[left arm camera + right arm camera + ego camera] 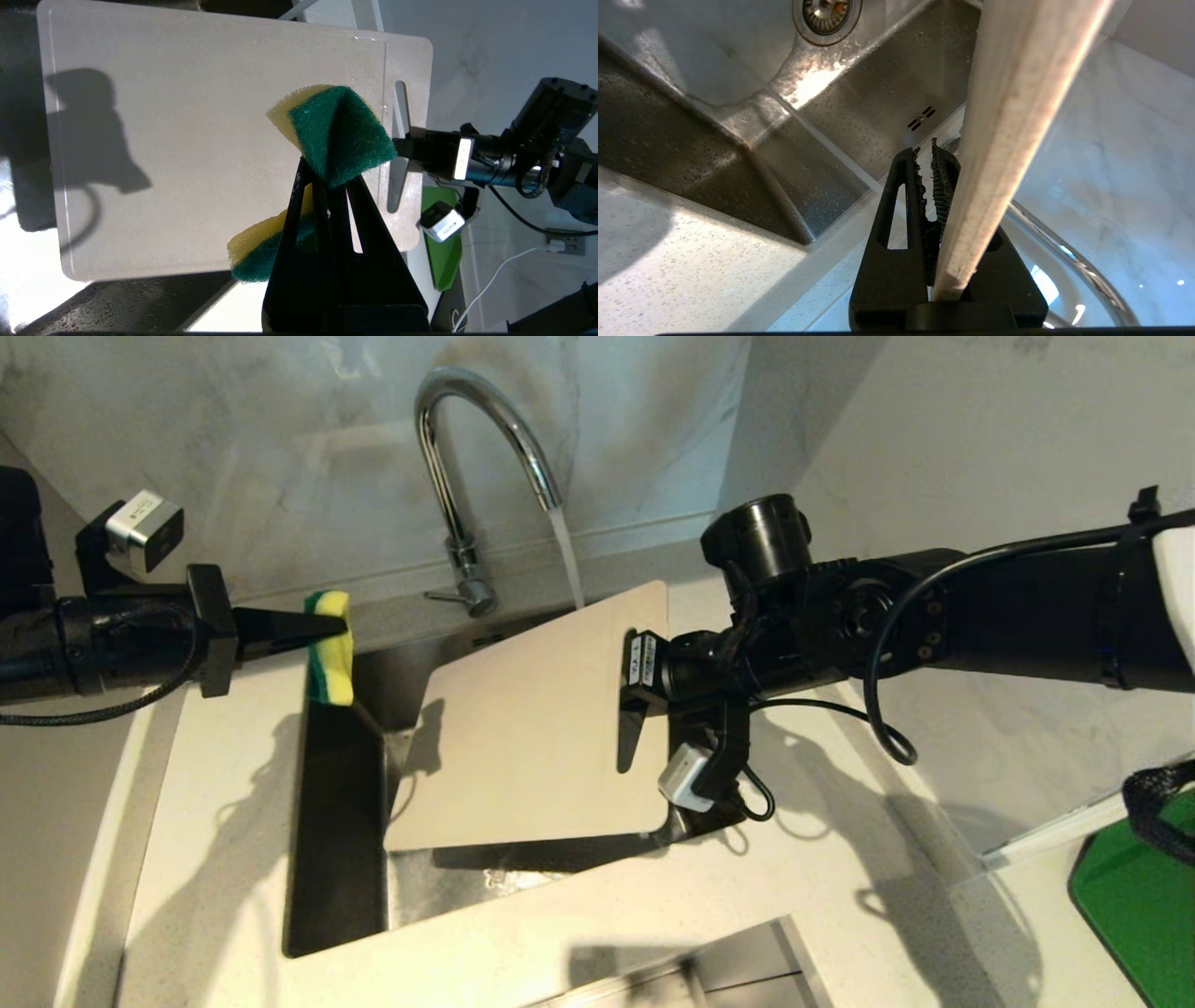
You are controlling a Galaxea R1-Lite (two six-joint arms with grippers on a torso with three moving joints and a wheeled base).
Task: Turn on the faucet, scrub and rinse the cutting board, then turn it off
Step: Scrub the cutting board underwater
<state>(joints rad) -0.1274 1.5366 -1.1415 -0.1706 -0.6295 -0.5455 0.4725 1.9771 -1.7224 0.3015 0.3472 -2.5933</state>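
Running from the arched spout of the faucet (467, 476), a thin stream of water falls past the far edge of the cutting board (532, 728), which is held tilted above the sink (336, 840). The board's far end is raised toward the tap and its near corner dips over the basin.

The right tool (635, 705) reaches in from the right and is clamped on the board's handle end; in the left wrist view its black fingers (404, 144) lie across the oblong slot. From the right wrist view the board's edge (1008, 154) stands pinched between the two fingers, which are nearly closed on it, with the sink drain (826, 11) visible beyond.

The left tool (336, 627) is off to the left of the sink, level with the faucet's base, and is closed tight on a sponge (330, 649) that is yellow with a green scouring side. The sponge hangs folded around the fingertips, yellow face turned toward the board in the left wrist view (336, 135). It appears to be apart from the board rather than pressed on it, though the exact gap is hard to judge.

Droplets speckle the steel of the sink. The pale speckled surface (653, 915) surrounds the basin, and a dark green mat (1144, 896) lies on it at the far right.
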